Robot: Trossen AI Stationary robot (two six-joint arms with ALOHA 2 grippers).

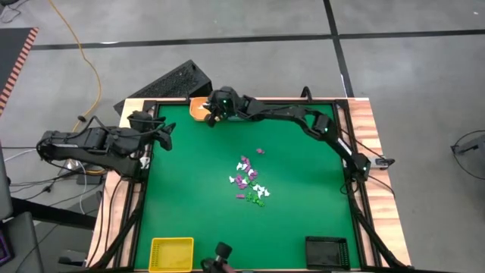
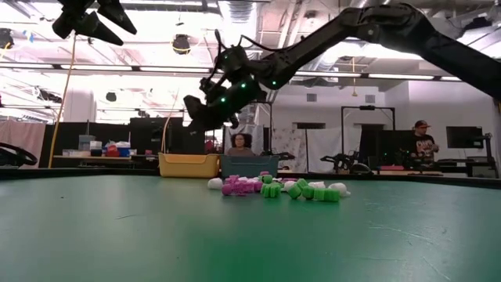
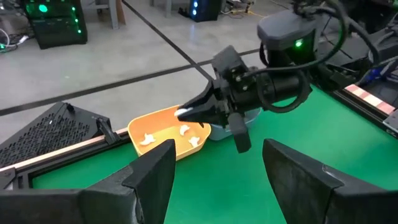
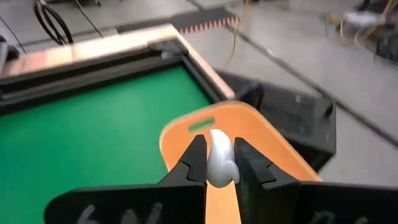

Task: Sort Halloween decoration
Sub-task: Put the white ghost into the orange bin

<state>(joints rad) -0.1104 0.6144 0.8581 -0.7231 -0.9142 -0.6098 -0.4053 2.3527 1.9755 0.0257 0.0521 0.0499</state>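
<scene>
1. The right end effector (image 4: pixel 214 163) pinches a small white trinket (image 4: pixel 218 157) between its two dark fingers, poised directly over the orange tray (image 4: pixel 249 140) at the far edge of the green worktop (image 1: pixel 303 189).
2. Several white pieces (image 3: pixel 148 139) already lie inside that orange tray, just below the clamped fingertips.
3. The left end effector (image 1: pixel 161 134) hangs with fingers spread apart and empty over the worktop's far-left corner, near the orange tray.
4. The remaining Halloween decoration (image 1: pixel 248 182), a loose cluster of white, purple and green bits, sits at the worktop's centre, well apart from both end effectors.
5. A yellow tray (image 1: pixel 171 254) rests at the near-left edge and a black tray (image 1: pixel 326 251) at the near-right.
6. Beyond the worktop, two people (image 2: pixel 239 144) show in the room behind.
</scene>
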